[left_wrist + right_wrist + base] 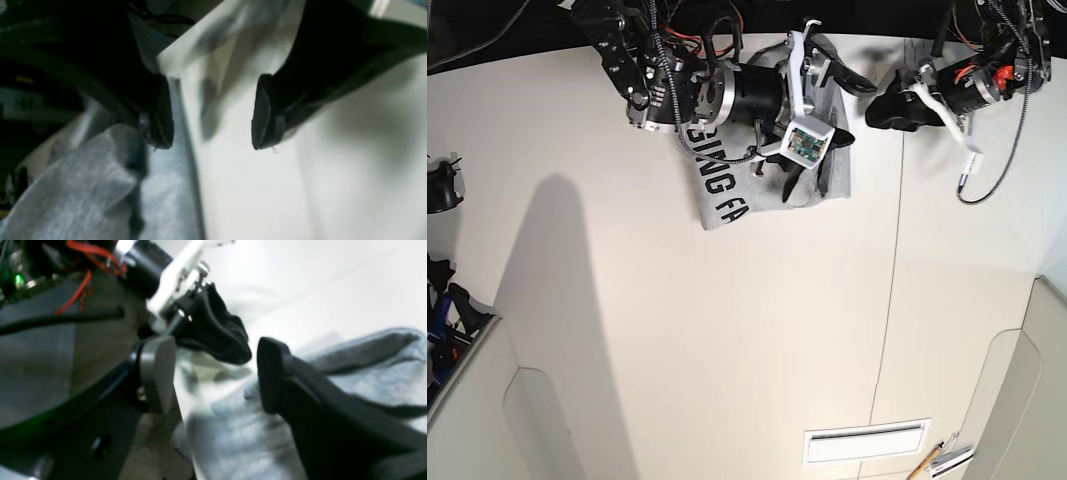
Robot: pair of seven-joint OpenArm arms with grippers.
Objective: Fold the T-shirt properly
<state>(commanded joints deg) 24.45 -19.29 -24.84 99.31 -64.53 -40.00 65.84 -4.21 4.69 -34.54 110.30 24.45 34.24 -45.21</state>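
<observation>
The light grey T-shirt lies folded at the far middle of the white table, black lettering up. It also shows in the right wrist view and at the lower left of the left wrist view. My right gripper hovers over the shirt's right edge, open and empty, its fingertips apart in its own view. My left gripper is just right of the shirt, open and empty above bare table, with the cloth edge beside its left finger.
A seam runs down the table right of the shirt. A slot plate and a pencil lie near the front edge. Dark equipment stands at the left edge. Cables hang from the left arm.
</observation>
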